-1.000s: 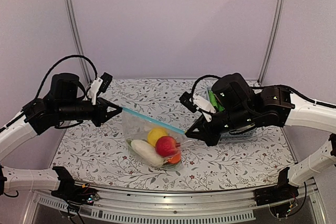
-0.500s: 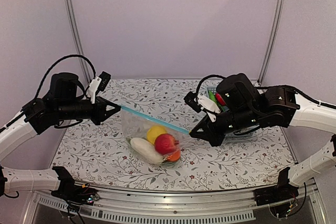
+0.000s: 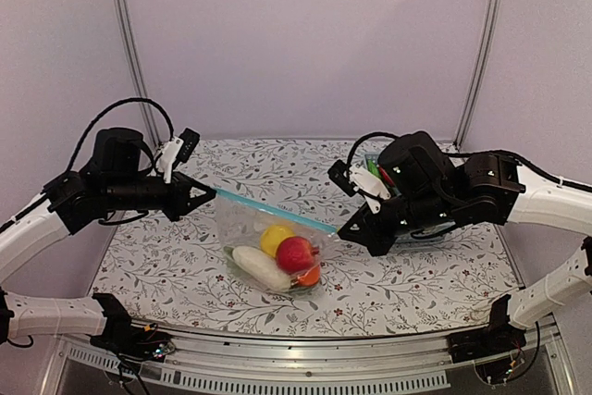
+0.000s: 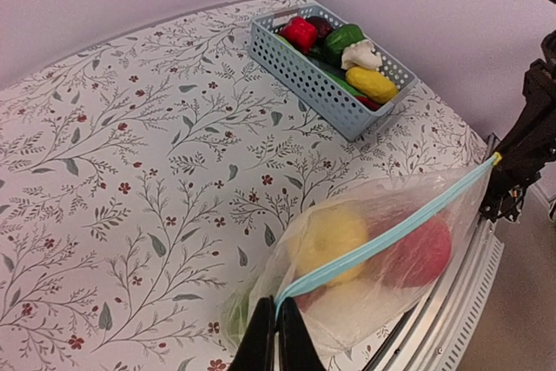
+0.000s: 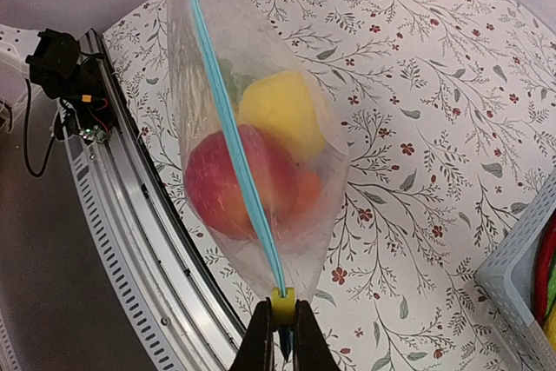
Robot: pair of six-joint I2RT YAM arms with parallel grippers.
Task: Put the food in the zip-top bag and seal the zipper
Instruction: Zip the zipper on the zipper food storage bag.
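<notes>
The clear zip-top bag (image 3: 248,225) hangs stretched between both grippers, its bottom resting on the table. Inside lie a white radish (image 3: 259,266), a yellow lemon (image 3: 274,238), a red pomegranate (image 3: 295,253) and an orange (image 3: 312,276). The light blue zipper (image 3: 273,211) runs taut along the mouth. My left gripper (image 3: 211,193) is shut on the bag's left corner at the zipper's end (image 4: 291,291). My right gripper (image 3: 340,228) is shut on a small yellow slider (image 5: 280,300) at the zipper's right end. The strip (image 5: 228,119) runs straight away from it over the pomegranate (image 5: 221,184).
A light blue mesh basket (image 4: 295,76) with more toy vegetables stands at the back right, mostly hidden behind the right arm in the top view. The table's metal front rail (image 5: 130,215) lies close below the bag.
My right gripper has slid a little to the right along the zipper's line, pulling the strip tighter. The left gripper has barely shifted.
</notes>
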